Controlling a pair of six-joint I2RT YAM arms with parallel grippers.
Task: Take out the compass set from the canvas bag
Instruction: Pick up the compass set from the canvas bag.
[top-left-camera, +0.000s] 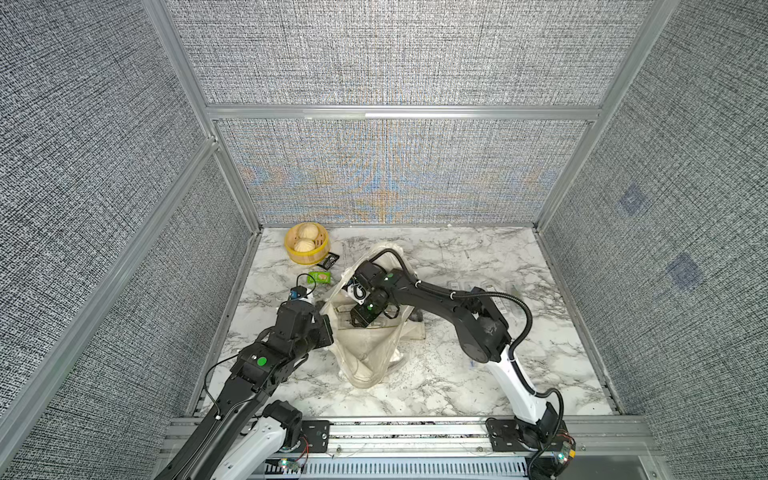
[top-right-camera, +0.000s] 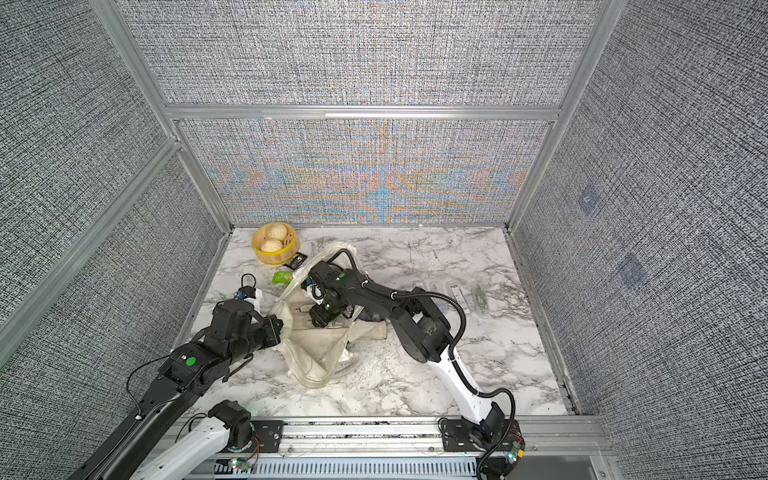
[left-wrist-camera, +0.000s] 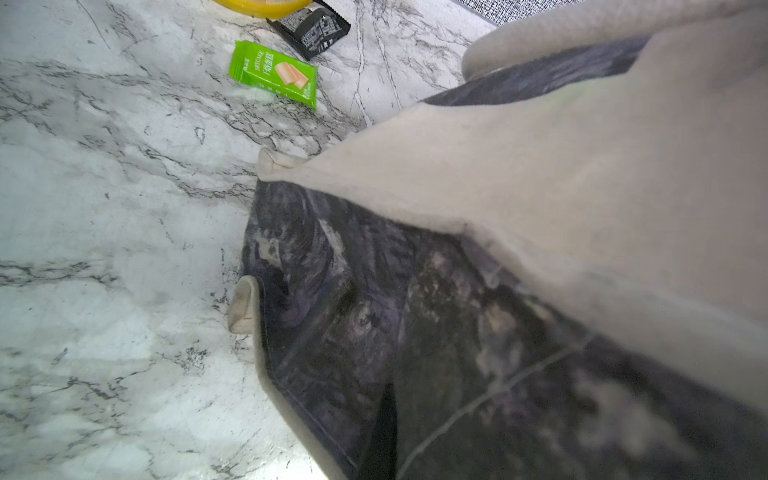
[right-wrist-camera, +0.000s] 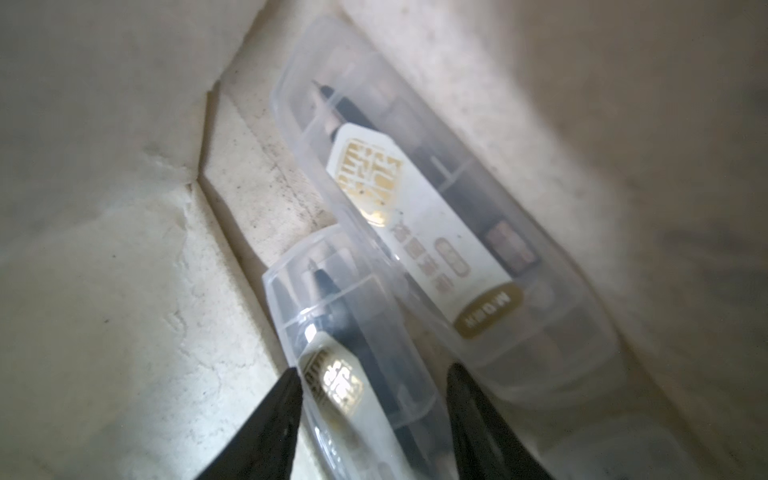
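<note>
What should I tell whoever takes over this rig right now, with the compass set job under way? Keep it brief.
Left end effector: shut on the rim of the canvas bag, holding its mouth open.
Right end effector: inside the bag, jaws straddling the nearer compass case; firm grip unclear.
A second case lies just beyond it in the bag.
Done: bag opened, case reached.
Left: clamp the case, lift it out, set it on the table.

1 canvas bag (top-left-camera: 365, 353) w/ 2 compass sets (right-wrist-camera: 419, 232) inside, 1 yellow basket (top-left-camera: 307, 259), 1 green snack pkt (left-wrist-camera: 273, 74), 1 black pkt (left-wrist-camera: 309, 28)
</note>
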